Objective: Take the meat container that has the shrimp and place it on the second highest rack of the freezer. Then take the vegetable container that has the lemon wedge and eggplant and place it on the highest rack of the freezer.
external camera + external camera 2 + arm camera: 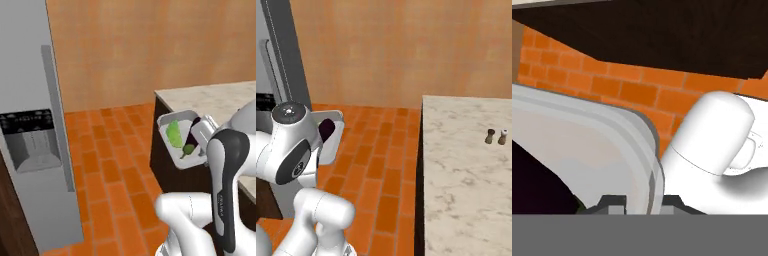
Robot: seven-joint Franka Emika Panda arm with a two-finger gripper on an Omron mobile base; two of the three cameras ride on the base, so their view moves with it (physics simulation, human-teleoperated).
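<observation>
My gripper (643,202) is shut on the rim of the vegetable container (587,145), a shallow light-grey tray. The tray (165,120) hangs tilted over the brick floor, just off the counter's corner. Inside it lie the pale green lemon wedge (174,134) and the dark purple eggplant (190,145), right beside my hand (199,145). From the right base view the tray (335,142) and the eggplant (326,129) peek out behind my arm. The freezer (30,75) stands to the left, its door shut, with a long grey handle (55,110). The meat container and the shrimp are out of view.
A marble counter (466,165) on dark cabinets runs along the right, carrying two small shakers (496,136). Orange brick floor (110,165) lies between the counter and the freezer. A dispenser panel (30,135) sits in the freezer's front. A wood-toned wall closes the back.
</observation>
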